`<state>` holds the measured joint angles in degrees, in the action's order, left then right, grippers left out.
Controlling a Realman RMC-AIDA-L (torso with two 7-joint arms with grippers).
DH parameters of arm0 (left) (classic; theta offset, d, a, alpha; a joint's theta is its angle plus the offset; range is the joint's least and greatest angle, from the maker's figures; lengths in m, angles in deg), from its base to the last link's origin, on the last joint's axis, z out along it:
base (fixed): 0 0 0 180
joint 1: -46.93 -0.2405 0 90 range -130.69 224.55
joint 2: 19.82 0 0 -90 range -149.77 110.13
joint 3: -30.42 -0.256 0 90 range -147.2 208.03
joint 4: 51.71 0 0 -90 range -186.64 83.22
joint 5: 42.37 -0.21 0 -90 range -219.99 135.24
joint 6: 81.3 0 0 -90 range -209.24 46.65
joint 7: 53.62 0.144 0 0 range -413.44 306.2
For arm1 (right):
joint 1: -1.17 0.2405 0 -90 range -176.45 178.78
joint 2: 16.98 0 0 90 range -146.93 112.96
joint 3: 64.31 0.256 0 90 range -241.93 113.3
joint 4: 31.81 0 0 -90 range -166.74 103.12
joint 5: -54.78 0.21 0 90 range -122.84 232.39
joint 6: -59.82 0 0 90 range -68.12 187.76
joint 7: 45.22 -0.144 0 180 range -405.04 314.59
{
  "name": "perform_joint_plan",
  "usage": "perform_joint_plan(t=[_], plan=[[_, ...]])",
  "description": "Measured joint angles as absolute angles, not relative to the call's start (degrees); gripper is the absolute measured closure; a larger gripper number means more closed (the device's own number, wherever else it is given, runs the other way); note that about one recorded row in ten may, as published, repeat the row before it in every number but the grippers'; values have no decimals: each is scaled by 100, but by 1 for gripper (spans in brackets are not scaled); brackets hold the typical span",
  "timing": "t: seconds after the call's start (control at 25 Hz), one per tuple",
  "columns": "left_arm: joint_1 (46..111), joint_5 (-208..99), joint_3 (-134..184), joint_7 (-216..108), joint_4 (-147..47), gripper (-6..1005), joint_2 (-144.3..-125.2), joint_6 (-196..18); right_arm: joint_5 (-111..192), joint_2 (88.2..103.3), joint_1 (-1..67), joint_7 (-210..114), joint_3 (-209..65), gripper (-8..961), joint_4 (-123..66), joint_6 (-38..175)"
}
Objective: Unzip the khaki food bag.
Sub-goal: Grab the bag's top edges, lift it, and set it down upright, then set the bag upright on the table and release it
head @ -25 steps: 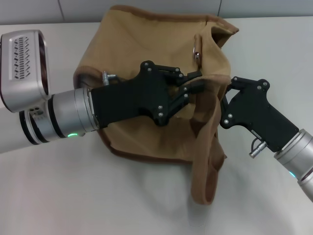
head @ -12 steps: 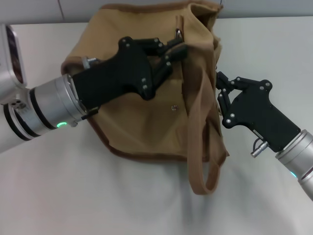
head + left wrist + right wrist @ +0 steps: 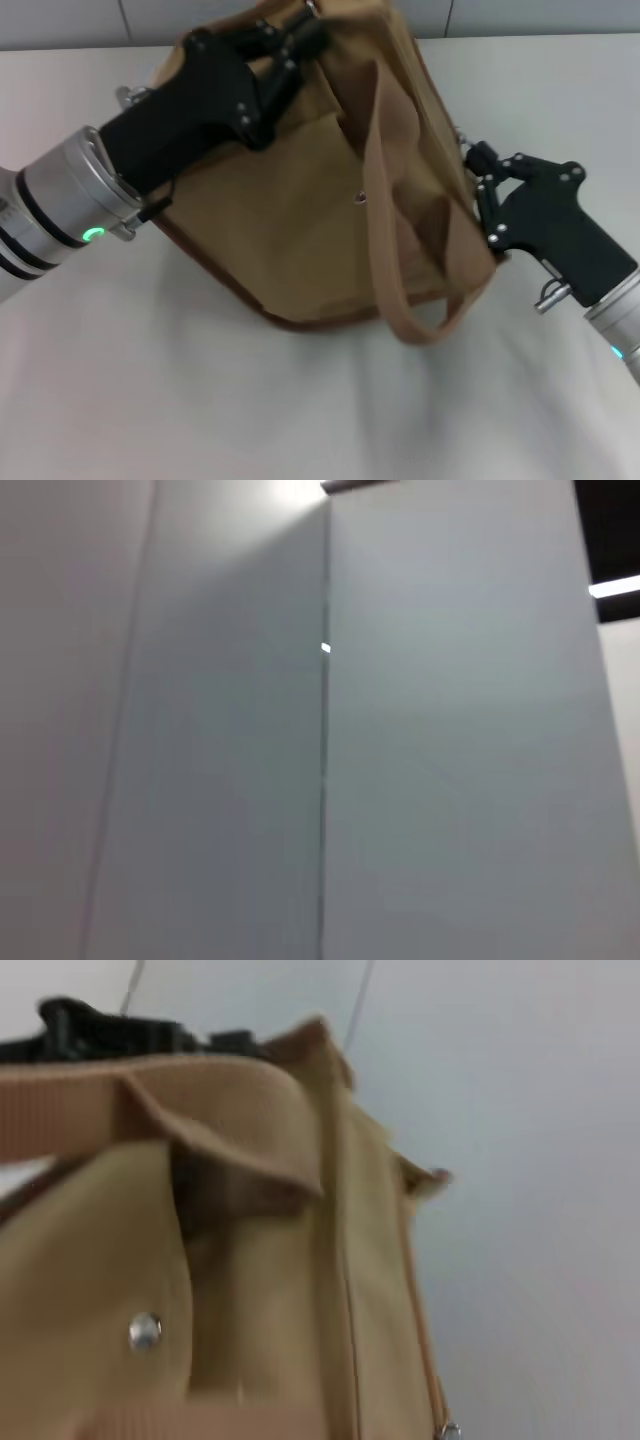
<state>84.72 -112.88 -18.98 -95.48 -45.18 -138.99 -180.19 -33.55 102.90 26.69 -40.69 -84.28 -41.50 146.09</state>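
The khaki food bag (image 3: 300, 220) stands tilted on the white table, its flap pocket with the silver snap (image 3: 360, 197) facing me and one wide handle (image 3: 385, 250) hanging down in front. My left gripper (image 3: 300, 30) is at the bag's top edge, shut on the metal zipper pull at the very top of the head view. My right gripper (image 3: 470, 155) is shut on the bag's right end. The right wrist view shows the bag (image 3: 270, 1290) up close with its snap (image 3: 145, 1331). The left wrist view shows none of it.
The white table (image 3: 200, 400) spreads in front of and beside the bag. A grey panelled wall (image 3: 320, 780) stands behind it and fills the left wrist view. The left forearm (image 3: 70, 200) lies across the table's left side.
My left gripper has moved up and to the left along the bag's top, taking the zipper pull with it. The bag has tipped upright and shifted left. The right gripper has shifted slightly right.
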Motion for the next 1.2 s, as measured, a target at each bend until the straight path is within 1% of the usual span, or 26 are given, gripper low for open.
perform_joint_plan(t=[0.52,1.04,1.2], plan=[[8167,-10440,-1887,-10246,-4676,875,-13899,-18160,-3346,10270,2346,-4126,-8147,898,-3838,14677],[7924,-10375,-1830,-10265,-4700,872,-13899,-18171,-3368,10254,2322,-4130,-8155,880,-3730,14810],[7765,-10370,-1632,-10237,-4675,871,-13890,-18125,-3351,10247,2345,-4269,-8144,874,-3395,14681]])
